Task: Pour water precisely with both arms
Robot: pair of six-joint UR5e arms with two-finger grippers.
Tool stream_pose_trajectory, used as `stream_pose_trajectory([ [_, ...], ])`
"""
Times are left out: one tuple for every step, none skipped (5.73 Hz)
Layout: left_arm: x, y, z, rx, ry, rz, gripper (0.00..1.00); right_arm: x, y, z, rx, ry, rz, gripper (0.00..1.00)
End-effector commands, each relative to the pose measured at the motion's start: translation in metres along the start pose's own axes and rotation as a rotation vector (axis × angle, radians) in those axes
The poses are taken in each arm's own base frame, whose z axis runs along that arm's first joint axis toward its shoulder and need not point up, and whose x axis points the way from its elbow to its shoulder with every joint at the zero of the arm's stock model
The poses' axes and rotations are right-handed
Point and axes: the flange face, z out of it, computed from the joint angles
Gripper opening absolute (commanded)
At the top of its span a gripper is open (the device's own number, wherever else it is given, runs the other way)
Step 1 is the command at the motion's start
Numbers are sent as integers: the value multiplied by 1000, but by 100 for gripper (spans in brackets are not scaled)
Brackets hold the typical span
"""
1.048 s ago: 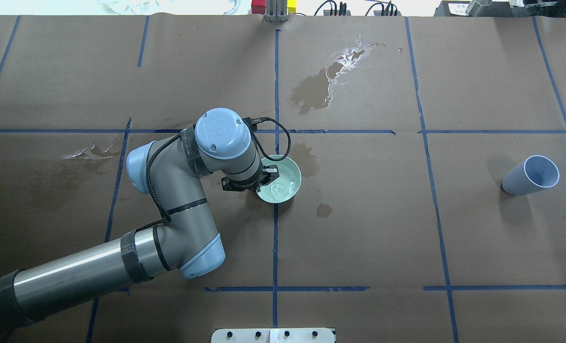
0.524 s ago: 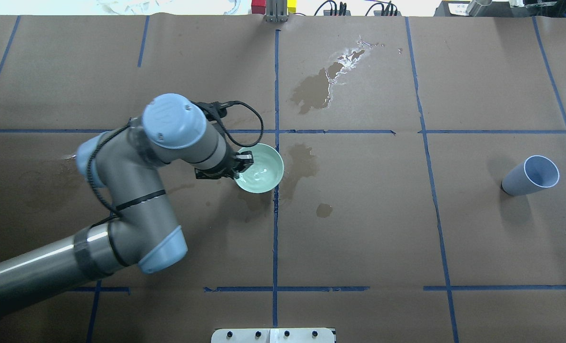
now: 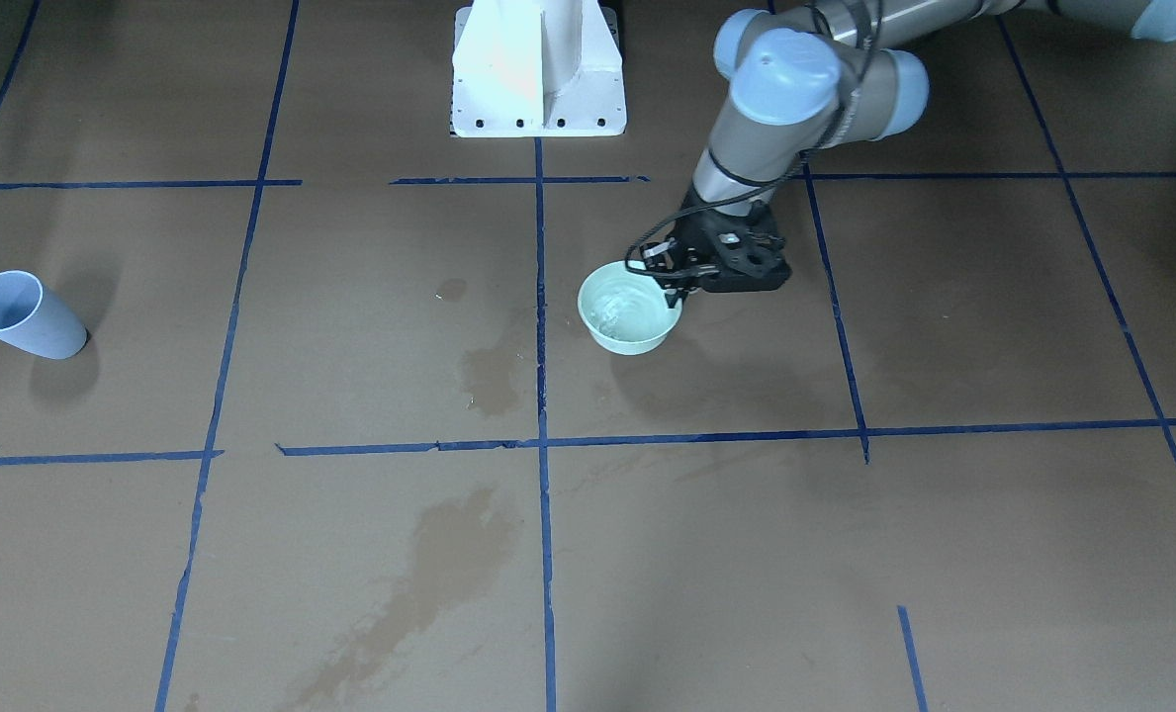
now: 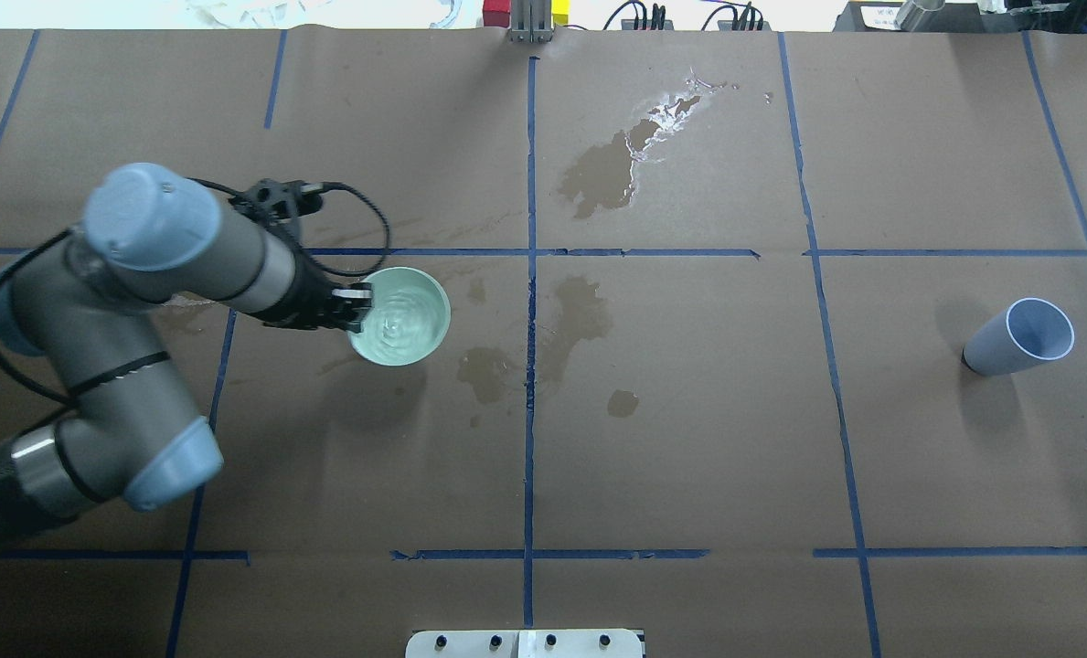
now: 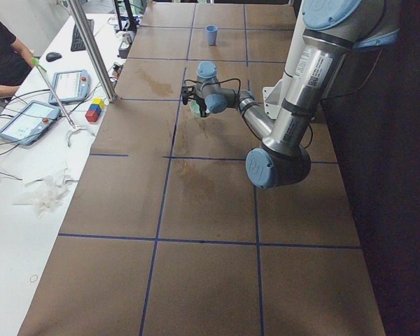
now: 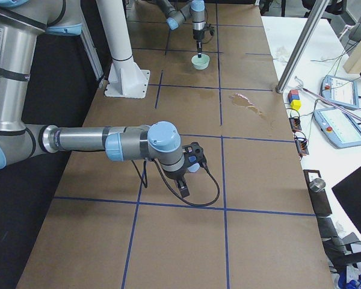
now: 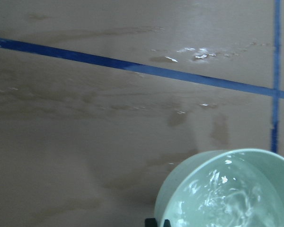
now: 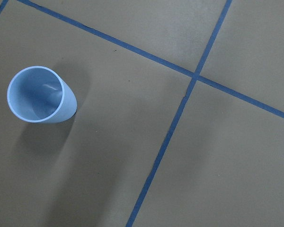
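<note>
The water (image 4: 402, 322) lies in the bottom of a pale green bowl (image 3: 631, 343), a shallow, rippled pool with bright glints across it in the left wrist view. The left gripper (image 4: 357, 307) is clamped on that bowl's rim, on the side turned away from the blue cup (image 4: 1018, 336). Its jaws pinch the wall between them, so the water sits just past the fingertips, inside the bowl rather than between the jaws. The bowl is upright, and its shadow falls a little apart from it on the brown paper (image 4: 689, 439), as if it is held just off the surface. Dark damp stains (image 4: 484, 373) lie near the bowl on its cup side, beside a blue tape line (image 4: 530, 411). The cup stands well apart from the bowl, its mouth open. The right gripper (image 6: 184, 189) hangs far from the bowl, above the cup; its jaws are apart.
</note>
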Motion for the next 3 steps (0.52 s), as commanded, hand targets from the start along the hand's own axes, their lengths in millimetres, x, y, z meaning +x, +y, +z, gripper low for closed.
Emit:
stream_pose_trajectory([
  [-103,-15,-16,-54,-26,74,0,-1,0,0,1,-7,2,100],
  [-148,-18,-21,-54,-69,109,0,-2,0,0,0,-7,3,100],
  [-192,-23,-32,-55,-94,138,0,-2,0,0,0,-7,3,100],
])
